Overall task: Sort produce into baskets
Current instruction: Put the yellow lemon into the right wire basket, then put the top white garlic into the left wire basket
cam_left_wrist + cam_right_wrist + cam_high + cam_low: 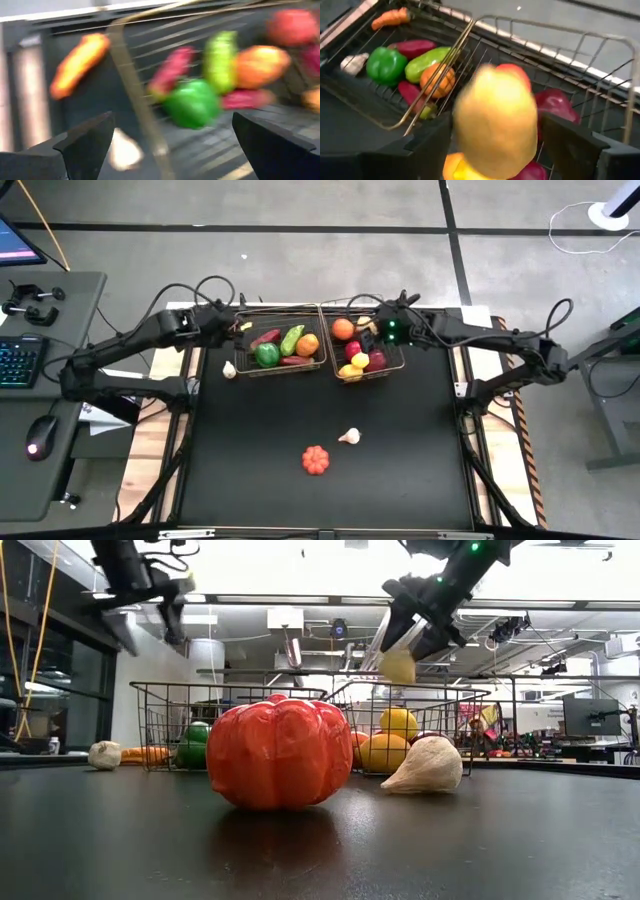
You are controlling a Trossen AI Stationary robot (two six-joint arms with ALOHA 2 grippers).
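Two wire baskets stand side by side at the table's far edge, the left basket (283, 371) and the right basket (401, 366). The left one holds a green pepper (267, 354), a green cucumber (292, 338), an orange and red peppers. The right one holds an orange (343, 329), lemons (352, 367) and red apples. My right gripper (370, 330) is open above the right basket, with a yellow lemon (495, 125) between and just below its fingertips (397, 666). My left gripper (170, 150) is open and empty above the left basket's left rim (232, 330). My right gripper points down over the right basket with the lemon in the air between its fingers. A narrow gap shows beside one finger (570, 145). I cannot tell whether the other finger (432, 145) touches the lemon.
A red tomato (316, 460) and a garlic (349, 436) lie on the open black mat toward the near edge. Another garlic (230, 369) lies by the left basket's left wall. An orange carrot (80, 62) lies outside that basket at the far left.
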